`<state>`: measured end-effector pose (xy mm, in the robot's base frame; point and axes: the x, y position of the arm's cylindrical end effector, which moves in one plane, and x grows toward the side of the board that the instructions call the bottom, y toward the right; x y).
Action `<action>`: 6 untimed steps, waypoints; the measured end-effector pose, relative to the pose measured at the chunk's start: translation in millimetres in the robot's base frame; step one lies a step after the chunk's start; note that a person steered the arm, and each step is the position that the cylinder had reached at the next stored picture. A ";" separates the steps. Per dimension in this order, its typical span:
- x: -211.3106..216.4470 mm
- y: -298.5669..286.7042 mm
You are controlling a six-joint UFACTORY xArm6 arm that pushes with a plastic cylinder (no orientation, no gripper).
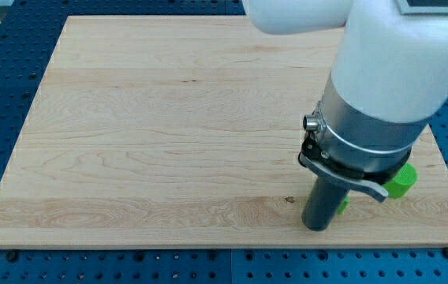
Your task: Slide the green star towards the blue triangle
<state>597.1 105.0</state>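
A green block (402, 181) shows at the view's right, near the right edge of the wooden board (169, 142). The arm's grey collar hides part of it, so I cannot make out its shape. A small green sliver (343, 206) peeks out just right of the dark rod; I cannot tell whether it belongs to the same block. My tip (316, 226) rests on the board near the bottom edge, directly left of that sliver and down-left of the green block. No blue triangle is in view.
The white and grey arm body (390, 71) covers the view's upper right and hides that part of the board. A blue perforated table (3, 71) surrounds the board on all sides.
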 end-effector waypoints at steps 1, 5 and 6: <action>-6.1 22.6; -42.6 30.0; -65.2 28.9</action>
<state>531.9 133.9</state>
